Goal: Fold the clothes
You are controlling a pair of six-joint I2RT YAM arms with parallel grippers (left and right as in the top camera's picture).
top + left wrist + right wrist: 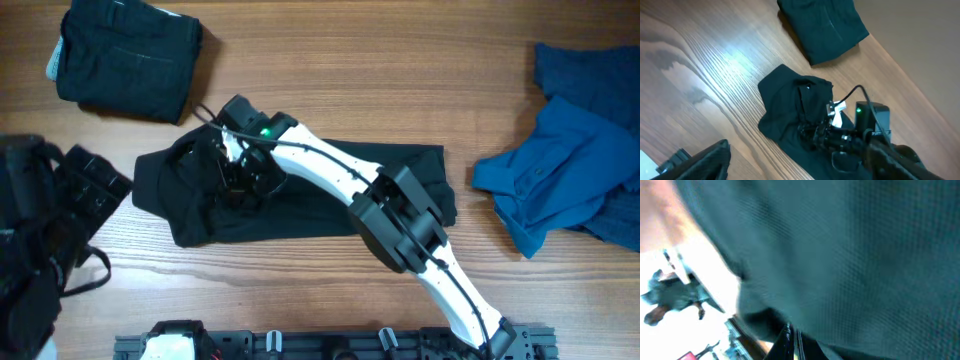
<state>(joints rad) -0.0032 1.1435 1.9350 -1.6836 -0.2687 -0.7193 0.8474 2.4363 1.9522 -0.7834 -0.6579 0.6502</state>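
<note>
We judged the black shirt mid-fold, with the right gripper clamped on its bunched end and the left gripper wide open; next, that end needed carrying across.

My right arm reaches far left, right end effector pinched closed; left end effector hangs apart.

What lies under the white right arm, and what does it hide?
A black shirt lies on the table beneath it; the right gripper pinches its bunched fabric. The shirt's middle is covered by the arm.
</note>
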